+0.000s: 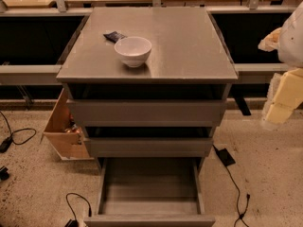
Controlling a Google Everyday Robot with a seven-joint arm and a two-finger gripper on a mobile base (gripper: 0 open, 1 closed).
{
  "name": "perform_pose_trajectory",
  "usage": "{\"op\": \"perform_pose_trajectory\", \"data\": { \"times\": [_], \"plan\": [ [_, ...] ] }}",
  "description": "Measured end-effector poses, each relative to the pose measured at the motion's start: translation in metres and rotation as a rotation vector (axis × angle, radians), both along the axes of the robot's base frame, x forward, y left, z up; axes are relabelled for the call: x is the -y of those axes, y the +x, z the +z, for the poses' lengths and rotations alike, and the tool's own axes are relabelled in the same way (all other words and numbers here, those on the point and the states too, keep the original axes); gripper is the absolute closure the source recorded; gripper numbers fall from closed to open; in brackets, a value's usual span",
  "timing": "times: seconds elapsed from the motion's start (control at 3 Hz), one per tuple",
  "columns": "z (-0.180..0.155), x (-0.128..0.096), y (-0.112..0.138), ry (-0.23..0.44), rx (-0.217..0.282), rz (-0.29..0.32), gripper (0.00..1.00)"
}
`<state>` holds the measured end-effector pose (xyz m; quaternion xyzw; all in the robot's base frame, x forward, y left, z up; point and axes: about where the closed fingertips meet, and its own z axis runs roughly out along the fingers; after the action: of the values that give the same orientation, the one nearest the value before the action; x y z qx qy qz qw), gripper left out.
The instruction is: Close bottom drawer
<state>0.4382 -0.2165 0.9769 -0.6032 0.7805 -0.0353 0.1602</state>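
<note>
The bottom drawer [149, 193] of the grey cabinet stands pulled far out toward me. Its shallow tray is empty and its flat front [149, 220] sits at the lower edge of the view. Above it the mid drawer [148, 146] and the top drawer [147, 111] each stick out a little. My gripper [282, 100], cream-coloured, hangs at the far right edge of the view. It is higher than the top drawer, well to the right of the cabinet, and touches nothing.
A white bowl [133, 51] and a small dark packet [114, 36] sit on the cabinet top [189, 46]. A wooden box [64, 129] leans at the cabinet's left. Cables [236, 183] and a black adapter [225, 156] lie on the floor on both sides.
</note>
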Motion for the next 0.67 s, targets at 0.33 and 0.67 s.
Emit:
{"op": "perform_pose_trajectory", "data": {
  "times": [0.33,0.67],
  "plan": [
    [-0.0023,0.0003,-0.0004,0.001,0.004,-0.004,0.00],
    [-0.0099,0.0014,-0.0023,0.002,0.014,-0.018,0.00]
  ]
}}
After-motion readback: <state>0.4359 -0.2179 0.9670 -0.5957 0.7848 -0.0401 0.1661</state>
